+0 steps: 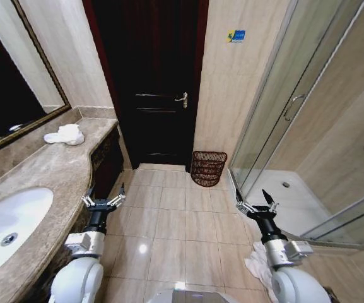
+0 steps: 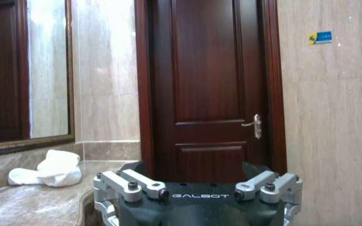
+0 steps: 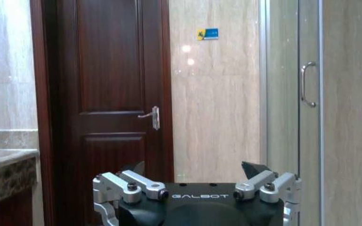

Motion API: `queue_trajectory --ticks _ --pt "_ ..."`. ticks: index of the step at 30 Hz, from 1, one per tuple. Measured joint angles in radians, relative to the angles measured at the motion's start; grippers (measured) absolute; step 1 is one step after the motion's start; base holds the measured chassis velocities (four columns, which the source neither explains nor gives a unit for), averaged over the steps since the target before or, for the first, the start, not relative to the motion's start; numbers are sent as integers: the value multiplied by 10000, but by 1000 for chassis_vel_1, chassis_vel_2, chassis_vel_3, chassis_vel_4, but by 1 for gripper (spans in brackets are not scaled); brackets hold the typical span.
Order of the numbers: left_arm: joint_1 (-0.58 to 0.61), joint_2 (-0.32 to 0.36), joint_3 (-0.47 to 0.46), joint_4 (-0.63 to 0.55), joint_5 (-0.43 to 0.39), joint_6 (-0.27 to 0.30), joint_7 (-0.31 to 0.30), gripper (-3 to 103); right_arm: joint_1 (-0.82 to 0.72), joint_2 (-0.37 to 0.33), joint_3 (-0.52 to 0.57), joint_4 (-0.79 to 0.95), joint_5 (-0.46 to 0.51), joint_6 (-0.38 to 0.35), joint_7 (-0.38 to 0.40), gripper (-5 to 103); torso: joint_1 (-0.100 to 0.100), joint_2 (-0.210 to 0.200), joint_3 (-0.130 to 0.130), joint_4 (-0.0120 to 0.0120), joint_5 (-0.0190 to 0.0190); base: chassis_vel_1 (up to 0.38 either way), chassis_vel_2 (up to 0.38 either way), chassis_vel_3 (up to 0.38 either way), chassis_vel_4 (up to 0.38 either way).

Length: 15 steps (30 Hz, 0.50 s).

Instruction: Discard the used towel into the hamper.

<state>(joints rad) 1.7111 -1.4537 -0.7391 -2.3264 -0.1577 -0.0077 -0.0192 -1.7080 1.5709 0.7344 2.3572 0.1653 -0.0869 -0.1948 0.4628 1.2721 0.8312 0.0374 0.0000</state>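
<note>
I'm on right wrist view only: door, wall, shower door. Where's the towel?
Observer: The towel lies crumpled on the counter, at its far end near the mirror, ahead of the left gripper.
Operator: And the hamper?
Observer: The hamper stands on the floor against the wall, between the door and the shower.
Operator: Grippers holding anything?
Observer: No. The left gripper and right gripper are both open and empty, raised over the floor.

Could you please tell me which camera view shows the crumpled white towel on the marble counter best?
The left wrist view: the crumpled white towel sits near and large. The head view shows it small at the counter's far end.
</note>
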Motion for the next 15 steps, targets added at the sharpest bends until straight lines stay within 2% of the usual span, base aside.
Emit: queue_trajectory --ticks 5,15 --pt "36 29 -127 75 -78 -75 10 100 -157 143 -61 -64 -82 330 -63 100 0 0 0 1 0 0 0 0 0" --pt "18 27 -118 168 -195 -143 56 100 -52 128 -44 -349 -165 360 -61 100 0 0 0 0 0 0 0 0 0"
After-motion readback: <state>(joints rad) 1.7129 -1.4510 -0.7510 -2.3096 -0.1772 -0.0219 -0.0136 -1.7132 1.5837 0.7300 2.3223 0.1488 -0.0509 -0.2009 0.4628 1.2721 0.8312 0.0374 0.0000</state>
